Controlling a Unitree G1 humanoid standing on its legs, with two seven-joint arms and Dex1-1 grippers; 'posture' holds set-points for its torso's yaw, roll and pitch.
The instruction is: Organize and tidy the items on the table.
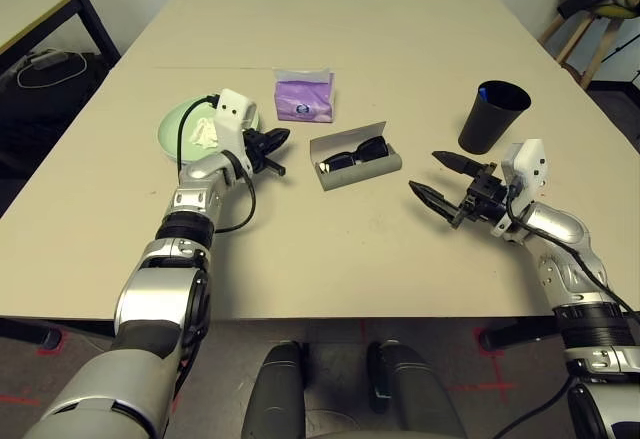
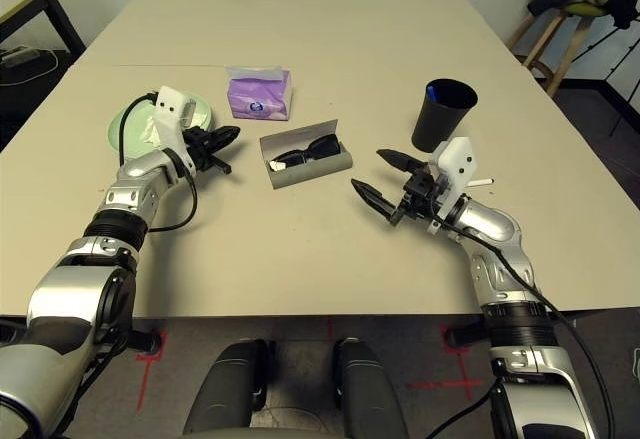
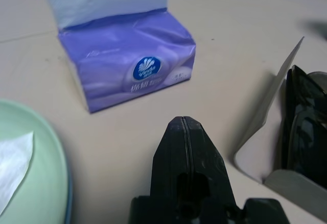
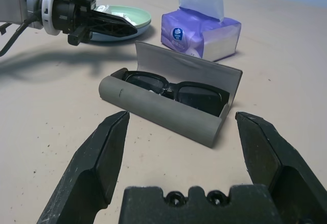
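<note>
On the beige table (image 1: pixel 330 259) a light green plate (image 1: pixel 178 119), stacked on a blue one, holds a crumpled white tissue (image 1: pixel 205 131). My left gripper (image 1: pixel 280 140) hovers shut and empty just right of that plate, between it and the open grey-green glasses case (image 1: pixel 362 170). The black sunglasses (image 1: pixel 352 153) lie inside the case. A purple tissue pack (image 1: pixel 304 96) stands behind the gripper and appears close ahead in the left wrist view (image 3: pixel 127 63). My right gripper (image 1: pixel 425 173) is open, pointing at the case (image 4: pixel 158 113) from the right. The black cup (image 1: pixel 493 116) stands upright behind it.
A smaller dark-legged desk (image 1: pixel 40 4) stands off the far left corner, with a dark bag (image 1: pixel 50 74) on the floor beside it. A stool with dark clothing (image 1: pixel 600 4) is at the far right. The table's near edge runs just below both forearms.
</note>
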